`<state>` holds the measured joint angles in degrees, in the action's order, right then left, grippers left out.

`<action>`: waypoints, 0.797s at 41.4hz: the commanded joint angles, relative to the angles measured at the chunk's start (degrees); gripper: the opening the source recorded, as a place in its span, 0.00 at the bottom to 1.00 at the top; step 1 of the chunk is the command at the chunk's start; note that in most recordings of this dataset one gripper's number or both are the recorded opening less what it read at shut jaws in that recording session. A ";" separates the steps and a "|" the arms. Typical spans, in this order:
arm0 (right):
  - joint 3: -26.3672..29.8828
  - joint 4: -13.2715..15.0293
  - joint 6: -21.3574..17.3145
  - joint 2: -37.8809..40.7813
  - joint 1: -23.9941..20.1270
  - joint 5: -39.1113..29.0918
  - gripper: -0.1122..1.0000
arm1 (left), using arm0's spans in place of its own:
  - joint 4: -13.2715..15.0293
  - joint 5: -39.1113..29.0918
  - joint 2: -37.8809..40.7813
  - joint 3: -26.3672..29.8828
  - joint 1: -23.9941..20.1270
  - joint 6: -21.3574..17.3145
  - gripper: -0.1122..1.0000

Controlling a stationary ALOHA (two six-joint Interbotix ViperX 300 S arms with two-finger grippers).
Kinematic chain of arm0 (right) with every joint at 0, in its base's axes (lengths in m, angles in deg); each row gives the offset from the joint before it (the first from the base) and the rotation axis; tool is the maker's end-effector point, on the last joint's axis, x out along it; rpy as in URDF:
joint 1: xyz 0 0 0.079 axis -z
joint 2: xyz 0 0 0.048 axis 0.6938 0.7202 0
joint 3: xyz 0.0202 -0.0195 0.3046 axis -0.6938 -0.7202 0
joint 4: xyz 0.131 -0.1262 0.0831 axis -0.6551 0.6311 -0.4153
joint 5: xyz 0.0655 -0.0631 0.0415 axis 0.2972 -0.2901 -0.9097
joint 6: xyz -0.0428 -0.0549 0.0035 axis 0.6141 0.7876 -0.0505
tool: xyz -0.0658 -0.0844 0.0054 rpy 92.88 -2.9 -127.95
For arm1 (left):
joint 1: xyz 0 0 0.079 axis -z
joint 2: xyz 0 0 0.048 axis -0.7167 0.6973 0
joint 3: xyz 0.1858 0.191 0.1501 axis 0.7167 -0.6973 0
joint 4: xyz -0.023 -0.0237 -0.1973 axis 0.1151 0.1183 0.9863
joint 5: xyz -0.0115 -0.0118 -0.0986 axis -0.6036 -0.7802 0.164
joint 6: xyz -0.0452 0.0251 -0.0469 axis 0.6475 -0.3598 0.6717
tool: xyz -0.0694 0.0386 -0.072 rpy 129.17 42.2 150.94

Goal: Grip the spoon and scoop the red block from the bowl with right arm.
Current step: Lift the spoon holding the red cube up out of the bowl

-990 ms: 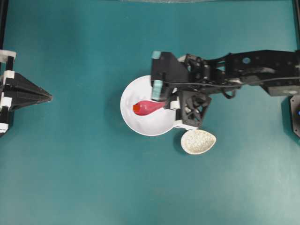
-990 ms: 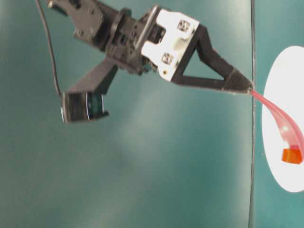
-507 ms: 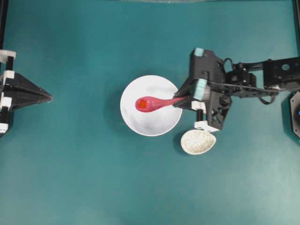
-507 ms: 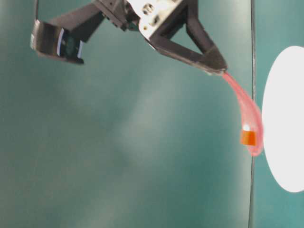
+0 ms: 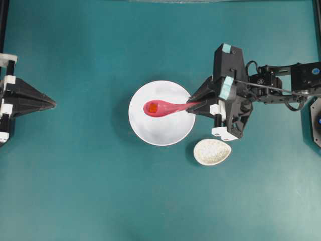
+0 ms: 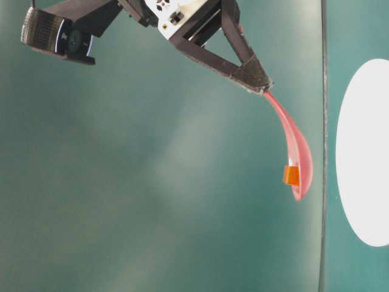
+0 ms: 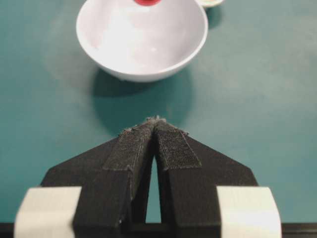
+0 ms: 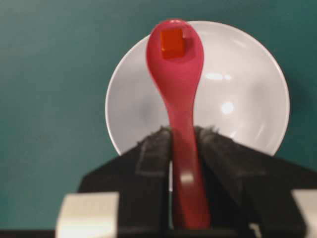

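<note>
While the scoop is judged all but complete, the overhead view shows the right arm's black tool clamped on the handle of the glossy pink-magenta soup spoon, with the tiny red-orange block in its scoop above the large plain white bowl mid-bench; the scoop should be kept level and moved slowly. A speckled oval dish lies just beside the bowl. The table-level view shows the spoon clear of the bowl. The left wrist view shows the left tool closed, holding nothing. The right wrist view confirms the block near the scoop's tip. Compared with a second ago, spoon and block have lifted out of the bowl.
</note>
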<state>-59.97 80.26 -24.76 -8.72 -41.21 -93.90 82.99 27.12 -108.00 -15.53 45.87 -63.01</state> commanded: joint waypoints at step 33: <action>2.46 -0.09 -1.23 -7.03 -0.18 -1.76 0.32 | -0.18 0.09 0.09 1.32 0.09 0.00 0.10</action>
<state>-58.48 80.26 -25.90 -14.78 -41.21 -95.13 82.99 27.03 -108.17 -15.53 45.87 -63.01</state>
